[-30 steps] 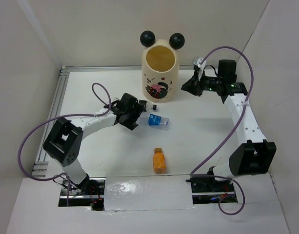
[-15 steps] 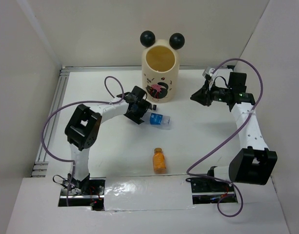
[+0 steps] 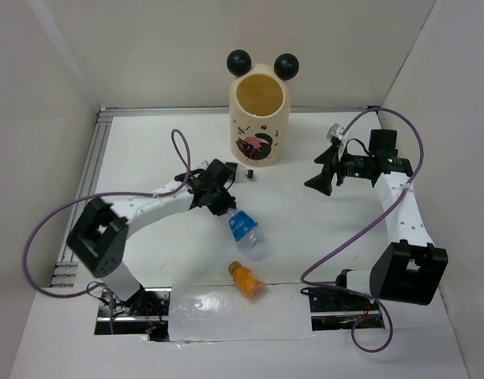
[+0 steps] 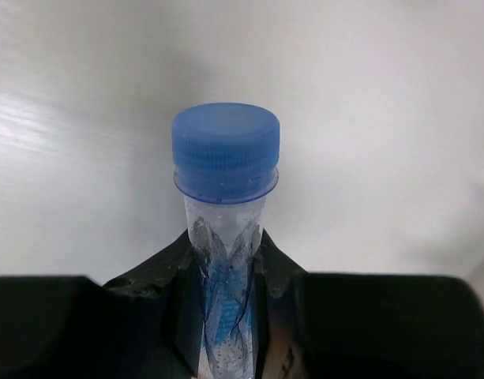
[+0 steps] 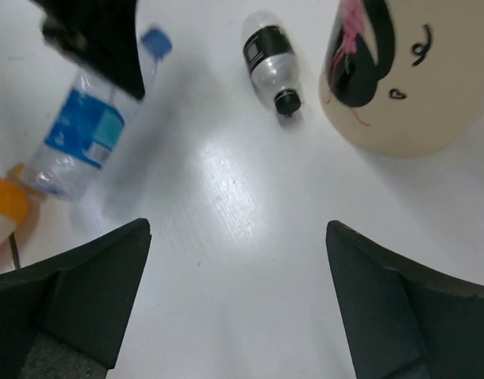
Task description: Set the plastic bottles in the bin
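Observation:
My left gripper (image 3: 220, 201) (image 4: 223, 304) is shut on a clear plastic bottle with a blue cap and blue label (image 3: 245, 231) (image 4: 226, 154) (image 5: 80, 130). Its neck is squeezed between the jaws, and it sits above the table's middle. A short orange bottle (image 3: 247, 280) (image 5: 5, 209) lies by the near edge. A black-labelled bottle (image 3: 243, 172) (image 5: 269, 59) lies on its side at the foot of the cream bin (image 3: 260, 118) (image 5: 415, 71). My right gripper (image 3: 319, 172) (image 5: 238, 237) stands open and holds nothing, right of the bin.
White walls enclose the table on three sides. A metal rail (image 3: 91, 174) runs along the left edge. A shiny strip (image 3: 238, 312) covers the near edge between the arm bases. Purple cables loop over both arms.
My left gripper shut on the blue-labelled bottle and swung it toward the near edge. The orange bottle shifted nearer the front. My right gripper opened and drew back right of the bin.

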